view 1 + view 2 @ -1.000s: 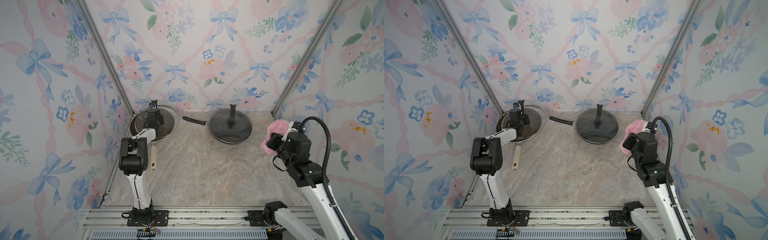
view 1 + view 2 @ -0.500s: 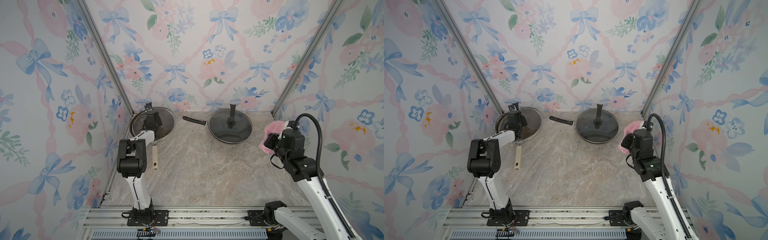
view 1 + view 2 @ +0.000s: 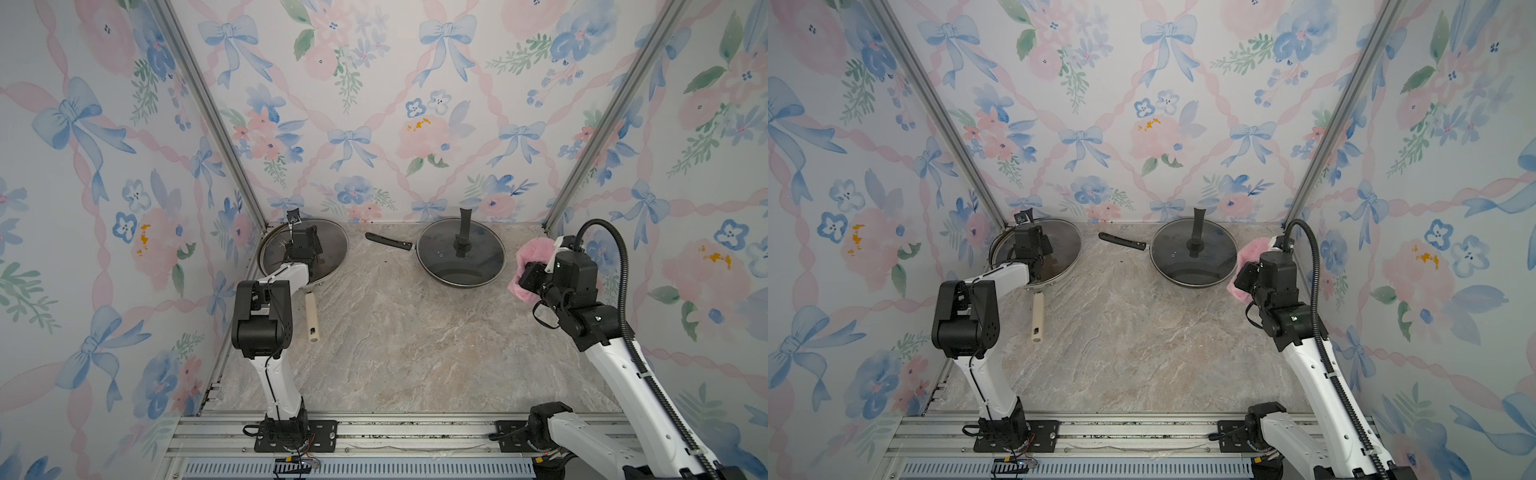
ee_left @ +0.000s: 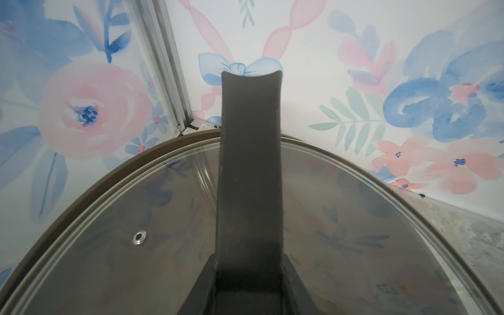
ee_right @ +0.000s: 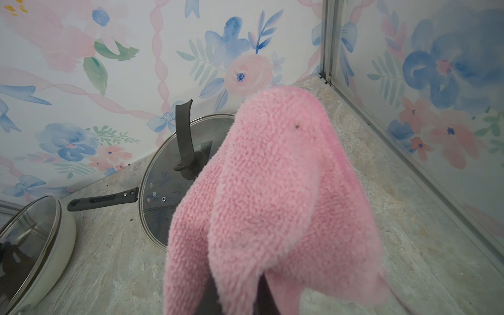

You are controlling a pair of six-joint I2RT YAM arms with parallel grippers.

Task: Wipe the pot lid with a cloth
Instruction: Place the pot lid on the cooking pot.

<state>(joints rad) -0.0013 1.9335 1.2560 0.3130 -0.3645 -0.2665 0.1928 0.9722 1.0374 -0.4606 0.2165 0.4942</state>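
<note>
Marble-patterned desk (image 3: 395, 353) inside a floral-walled booth. At its 10 o'clock corner sits a white pan (image 5: 65, 240), cream handle (image 3: 311, 316) pointing to 6 o'clock. At 1 o'clock sits a black pan (image 3: 457, 284), long handle aimed at 9 o'clock, topped by a second glass lid (image 3: 482, 253). The pot lid (image 3: 332, 245), also glass, lies on the white pan. The left jaws stand narrow, closed on the lid's upright dark grip (image 4: 249, 177). At the desk's 3 o'clock edge, near the black pan, the right jaws are clamped tight on the cloth (image 5: 272, 204). The fuzzy pink rag drapes over them and hides them in the right wrist view, apart from both lids.
</note>
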